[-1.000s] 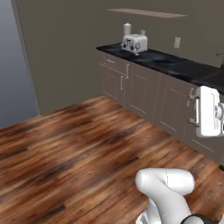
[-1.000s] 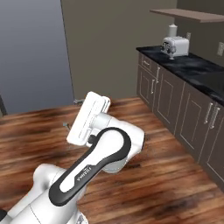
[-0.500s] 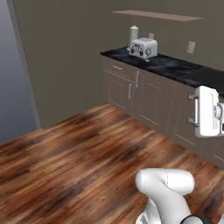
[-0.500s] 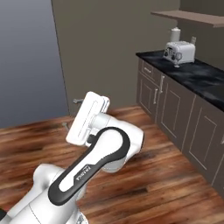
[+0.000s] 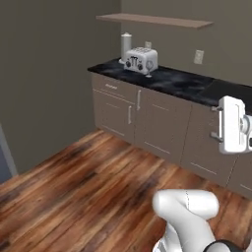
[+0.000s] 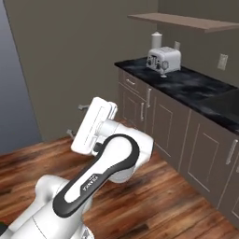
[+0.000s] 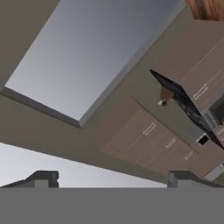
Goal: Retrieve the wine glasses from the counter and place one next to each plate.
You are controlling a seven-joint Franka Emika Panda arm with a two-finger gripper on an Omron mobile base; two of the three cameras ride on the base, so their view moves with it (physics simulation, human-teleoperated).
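Note:
The counter (image 5: 172, 81) runs along the far wall, black marble over brown cabinet doors, and it also appears in the right base view (image 6: 196, 88). A small stemmed shape that looks like a wine glass (image 5: 147, 74) stands just in front of the toaster, seen again from the right (image 6: 163, 74). My gripper (image 5: 215, 123) hangs in the air well short of the counter, open with nothing between its fingers; it also shows in the right base view (image 6: 76, 120) and the hand view (image 7: 113, 179). The plates are out of view.
A silver toaster (image 5: 140, 59) and a tall grey paper-towel cylinder (image 5: 126, 45) stand at the counter's left end under a wall shelf (image 5: 155, 19). Wooden floor (image 5: 88, 187) stretches between me and the cabinets. A grey wall closes the left side.
The whole picture has shifted: the base has moved, and the counter now sits nearer and more central. The arm keeps its pose and the gripper stays open.

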